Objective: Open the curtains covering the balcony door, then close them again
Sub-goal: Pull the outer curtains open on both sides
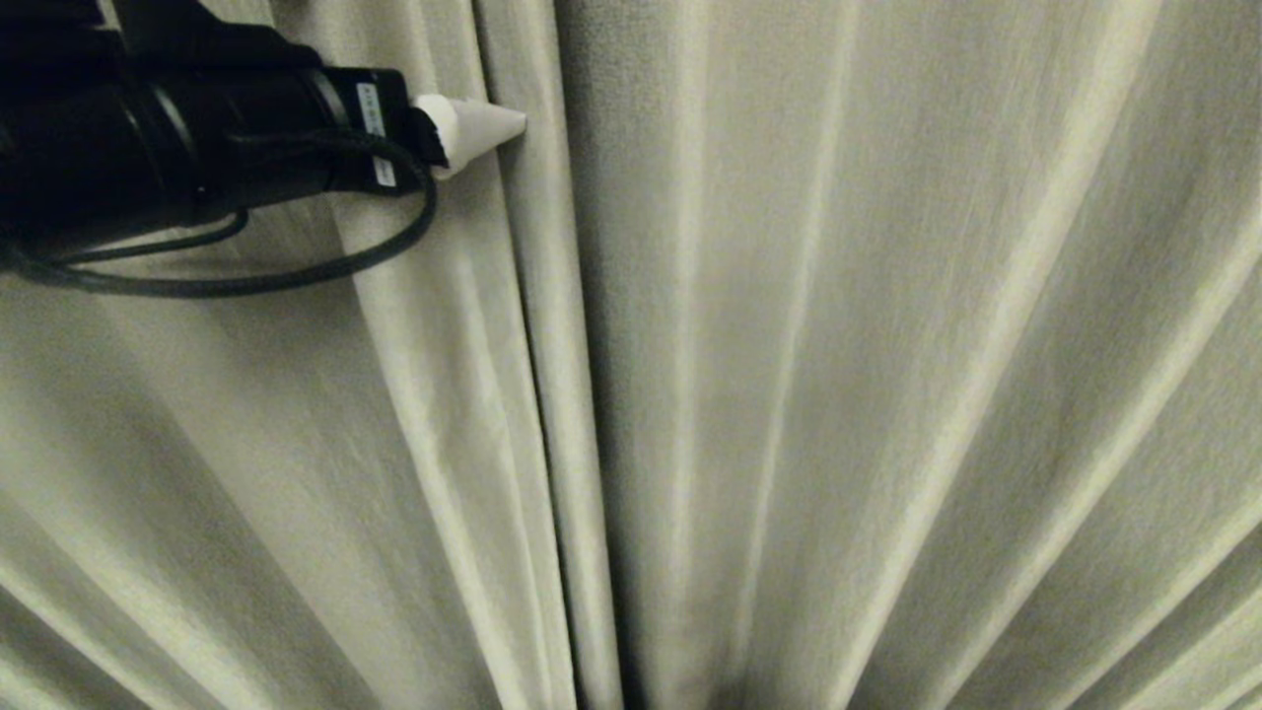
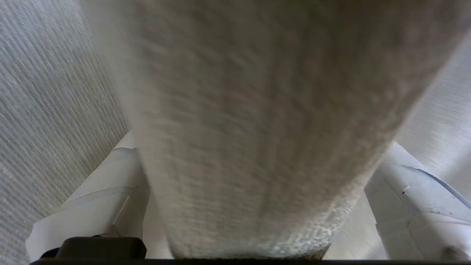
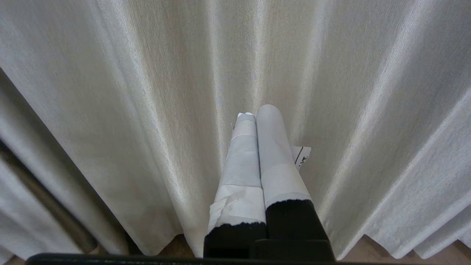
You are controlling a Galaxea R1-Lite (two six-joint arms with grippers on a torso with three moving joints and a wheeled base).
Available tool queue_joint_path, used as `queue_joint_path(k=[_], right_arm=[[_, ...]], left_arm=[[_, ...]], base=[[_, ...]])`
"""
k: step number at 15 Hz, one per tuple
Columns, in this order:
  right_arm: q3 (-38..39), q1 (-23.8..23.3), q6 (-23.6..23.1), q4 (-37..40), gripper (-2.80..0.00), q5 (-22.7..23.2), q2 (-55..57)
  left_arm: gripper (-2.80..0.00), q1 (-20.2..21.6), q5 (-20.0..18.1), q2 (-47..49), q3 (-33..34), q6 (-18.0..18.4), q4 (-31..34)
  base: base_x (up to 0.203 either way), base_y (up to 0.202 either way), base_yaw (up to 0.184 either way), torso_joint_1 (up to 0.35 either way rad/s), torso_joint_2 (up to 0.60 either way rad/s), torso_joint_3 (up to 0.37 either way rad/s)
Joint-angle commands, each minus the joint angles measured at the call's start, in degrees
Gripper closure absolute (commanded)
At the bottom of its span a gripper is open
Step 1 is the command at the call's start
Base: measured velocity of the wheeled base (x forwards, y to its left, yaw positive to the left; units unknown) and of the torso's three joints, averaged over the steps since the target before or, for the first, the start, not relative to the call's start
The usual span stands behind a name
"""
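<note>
Cream-beige pleated curtains (image 1: 838,345) fill the head view, and a dark seam (image 1: 548,394) marks where two panels meet. They are drawn, so the balcony door is hidden behind them. My left gripper (image 1: 485,124) reaches in from the upper left, one white fingertip at the left panel's edge. In the left wrist view the left gripper (image 2: 257,158) is open, its white fingers (image 2: 106,184) wide apart on either side of a curtain fold (image 2: 257,110). My right gripper (image 3: 257,112) is shut and empty, pointing at the curtains (image 3: 147,92) near their hem.
A black cable (image 1: 296,276) loops under my left arm, in front of the fabric. In the right wrist view a strip of brown floor (image 3: 371,248) shows under the curtain hem. A small white tag (image 3: 301,154) sticks out beside the right fingers.
</note>
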Motion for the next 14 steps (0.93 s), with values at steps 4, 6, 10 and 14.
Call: queue_joint_path(k=[4, 6, 10, 14], right_arm=[[0.0, 0.0, 0.0, 0.0, 0.00, 0.0, 0.0], [0.0, 0.0, 0.0, 0.0, 0.00, 0.0, 0.0], [0.0, 0.0, 0.0, 0.0, 0.00, 0.0, 0.0], [0.0, 0.0, 0.0, 0.0, 0.00, 0.0, 0.0]], left_arm=[[-2.80, -3.2, 13.1, 4.8, -3.8, 4.6, 0.1], [-2.80, -4.3, 16.9, 3.9, -3.9, 5.8, 0.3], [-2.80, -4.3, 21.8, 2.6, -5.0, 8.9, 0.6], [-2.80, -2.9, 23.4, 0.0, -3.4, 9.0, 0.9]], base=[[0.000, 0.000, 0.000, 0.000, 0.00, 0.000], [0.000, 0.000, 0.000, 0.000, 0.00, 0.000], [0.000, 0.000, 0.000, 0.000, 0.00, 0.000], [0.000, 0.000, 0.000, 0.000, 0.00, 0.000]])
